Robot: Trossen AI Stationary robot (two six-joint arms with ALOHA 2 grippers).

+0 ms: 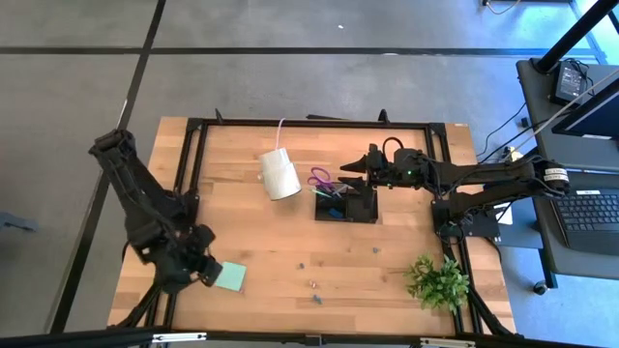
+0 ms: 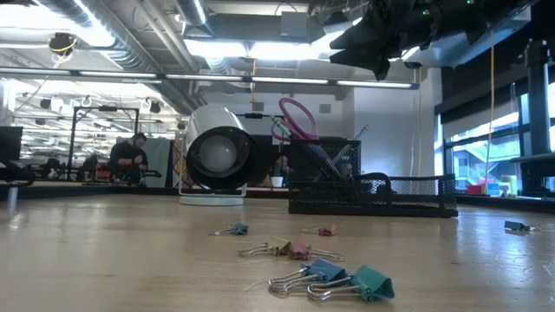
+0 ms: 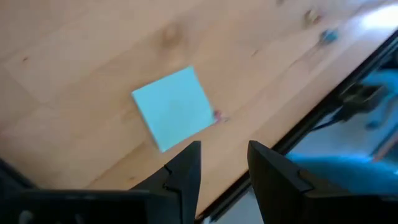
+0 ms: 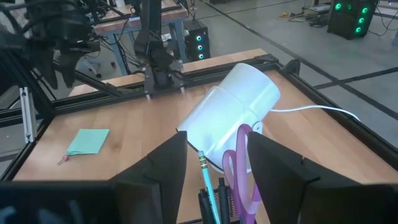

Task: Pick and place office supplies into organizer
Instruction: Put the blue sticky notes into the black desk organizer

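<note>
The small black mesh organizer (image 1: 346, 205) near the table's middle holds purple-handled scissors (image 1: 322, 180) and pens, while the left gripper (image 3: 222, 168) hangs with fingers apart and empty over the square mint-green sticky-note pad (image 1: 230, 277), and the right gripper (image 4: 211, 163) hangs open and empty above the organizer.

Even, bright overhead light falls on the wooden table (image 1: 319, 242), with only soft, short shadows beside the white cylinder roll (image 1: 280, 174). In the low view, ceiling strip lights glare above that roll, and the binder clips (image 2: 334, 279) nearest the lens look soft. The left wrist view is motion-blurred around the sticky-note pad (image 3: 174, 107), with blue-tinted smear beyond the table's edge.
</note>
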